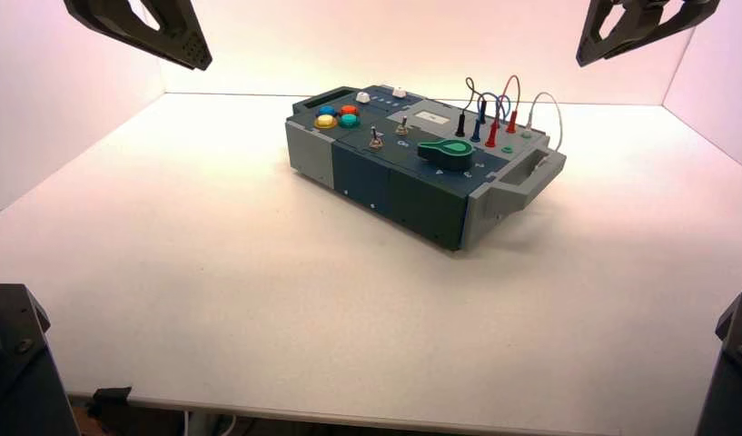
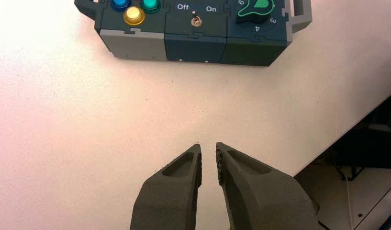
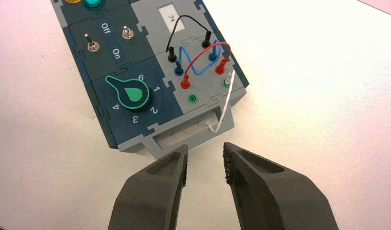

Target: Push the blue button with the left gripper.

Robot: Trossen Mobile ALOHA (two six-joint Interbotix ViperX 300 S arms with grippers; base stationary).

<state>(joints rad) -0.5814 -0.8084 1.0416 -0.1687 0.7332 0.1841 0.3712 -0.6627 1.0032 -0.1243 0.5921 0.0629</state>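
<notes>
The box (image 1: 385,173) is the landmark. The left gripper (image 2: 208,163) is above the table (image 2: 112,129), apart from the box, its two fingers slightly open, with nothing between them. The blue button (image 1: 327,112) is on the box's left part, beside the yellow button (image 1: 325,122). The right gripper (image 3: 206,165) is near the box's handle (image 3: 184,134).

A pale tabletop (image 1: 258,318) meets pinkish-white walls (image 1: 394,54) under bright light.
</notes>
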